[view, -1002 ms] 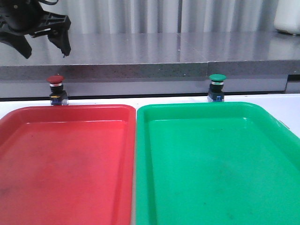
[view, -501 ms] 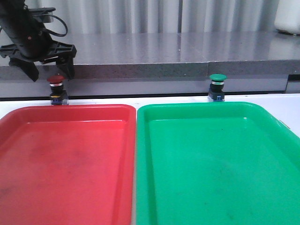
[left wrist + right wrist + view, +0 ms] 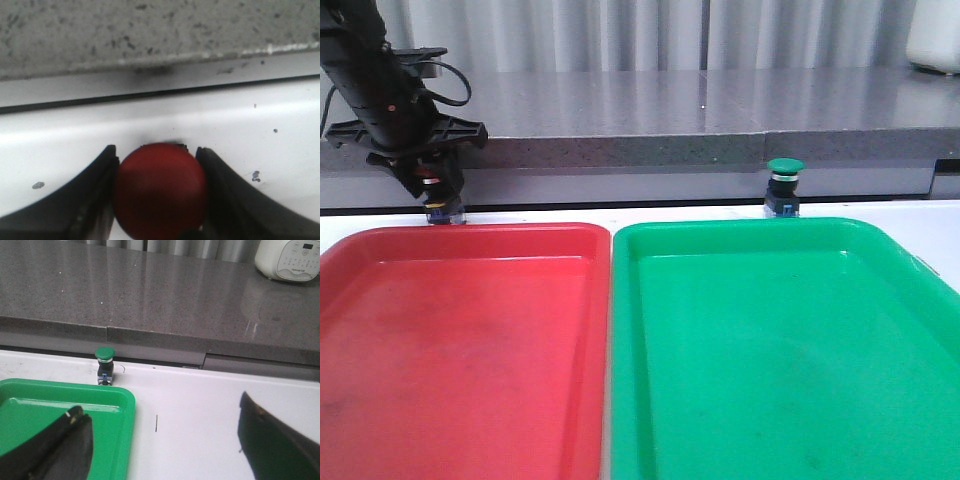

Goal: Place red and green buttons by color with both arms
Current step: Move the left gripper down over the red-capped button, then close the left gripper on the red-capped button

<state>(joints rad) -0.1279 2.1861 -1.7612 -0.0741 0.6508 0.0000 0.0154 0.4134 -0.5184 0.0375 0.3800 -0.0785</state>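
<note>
Red is what fills your left wrist camera: the red button [image 3: 160,189] sits squarely between the two black fingers [image 3: 87,200], and its domed cap looks to touch both inner faces, so your left gripper [image 3: 432,186] reads as closed on it. From the front you see that gripper lowered over the button at the far edge of the white table [image 3: 940,225], just behind the back rim of the red tray [image 3: 470,232]; only the button's blue-and-black base shows below the fingers, resting on the table surface outside the tray. Your green button [image 3: 784,185] stands upright on the same far strip of table, just behind the back rim of the green tray [image 3: 750,228] and in front of the grey stone ledge [image 3: 700,110]. Your right gripper [image 3: 165,450] is spread wide, its fingers well apart with nothing between them; in its wrist view it hangs above the near corner of the green tray and the bare table, well apart from the green button. A white appliance [image 3: 290,259] sits on the ledge.
</note>
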